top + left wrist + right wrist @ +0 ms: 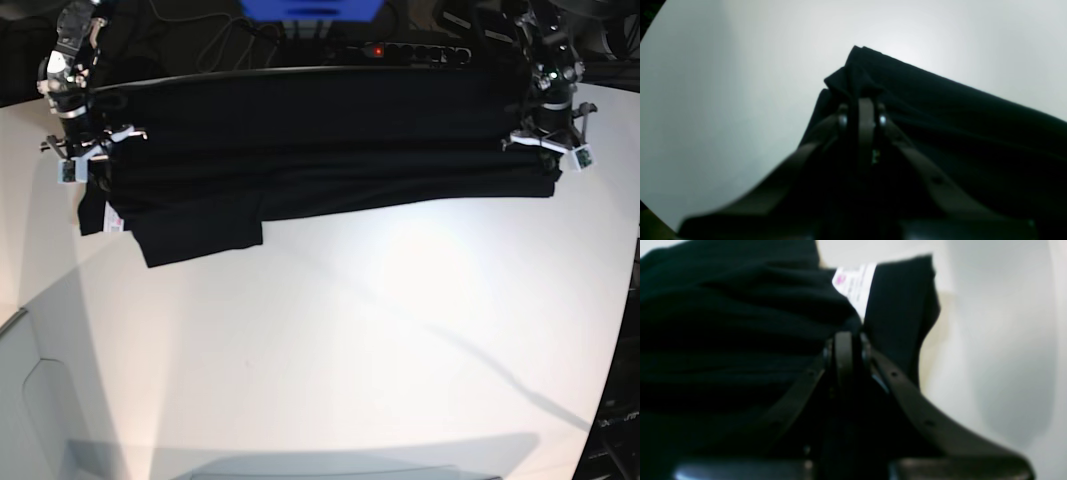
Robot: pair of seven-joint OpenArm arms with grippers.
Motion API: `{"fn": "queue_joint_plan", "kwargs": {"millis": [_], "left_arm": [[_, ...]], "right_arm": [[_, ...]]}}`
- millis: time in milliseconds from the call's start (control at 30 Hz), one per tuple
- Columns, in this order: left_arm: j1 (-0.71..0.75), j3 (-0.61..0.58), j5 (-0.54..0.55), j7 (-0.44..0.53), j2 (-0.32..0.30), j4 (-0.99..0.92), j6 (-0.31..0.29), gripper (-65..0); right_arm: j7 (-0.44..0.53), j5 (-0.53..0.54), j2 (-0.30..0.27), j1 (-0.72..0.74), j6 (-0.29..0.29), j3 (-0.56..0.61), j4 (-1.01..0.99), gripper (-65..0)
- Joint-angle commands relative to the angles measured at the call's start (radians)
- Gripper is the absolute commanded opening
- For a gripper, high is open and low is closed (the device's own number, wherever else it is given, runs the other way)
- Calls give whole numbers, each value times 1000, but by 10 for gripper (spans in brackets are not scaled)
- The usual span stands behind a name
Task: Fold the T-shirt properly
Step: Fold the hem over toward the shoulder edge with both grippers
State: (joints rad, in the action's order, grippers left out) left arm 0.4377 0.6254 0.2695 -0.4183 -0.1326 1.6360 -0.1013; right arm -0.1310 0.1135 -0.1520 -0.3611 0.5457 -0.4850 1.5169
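The black T-shirt is stretched wide across the far part of the white table, plain side showing, with one sleeve lying toward me at the left. My left gripper is shut on its right end; the left wrist view shows the gripper pinching a bunched corner of the shirt. My right gripper is shut on the left end; in the right wrist view the gripper clamps the shirt beside the white label. The print is hidden.
A power strip with cables and a blue object lie behind the table's far edge. The table's curved right edge drops to dark floor. A grey ledge sits at the left.
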Motion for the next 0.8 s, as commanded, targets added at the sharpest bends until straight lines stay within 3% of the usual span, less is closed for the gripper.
{"fn": "queue_joint_plan", "kwargs": {"millis": [0,200,367,500,600,767], "left_arm": [[-4,6,-5,25,-12,14,10,-650],[-20,4,-5,25,-12,11,10,-650],[-20,4,-5,25,-12,11,8,-650],[-21,4,-5,23,-12,11,8,-650],[-18,4,-5,20,-12,14,8,-650],[-9,4,-3,22,-12,22,8,-650]], "right_arm": [[24,16,-16,1,-6,-7,15,-650],[14,15,-22,9,-6,-5,14,-636],[23,16,-25,3,-6,-11,26,-475],[24,21,5,1,-6,-79,107,-396],[21,21,50,12,-5,-134,182,-383],[14,21,56,14,-5,-90,248,-382]]}}
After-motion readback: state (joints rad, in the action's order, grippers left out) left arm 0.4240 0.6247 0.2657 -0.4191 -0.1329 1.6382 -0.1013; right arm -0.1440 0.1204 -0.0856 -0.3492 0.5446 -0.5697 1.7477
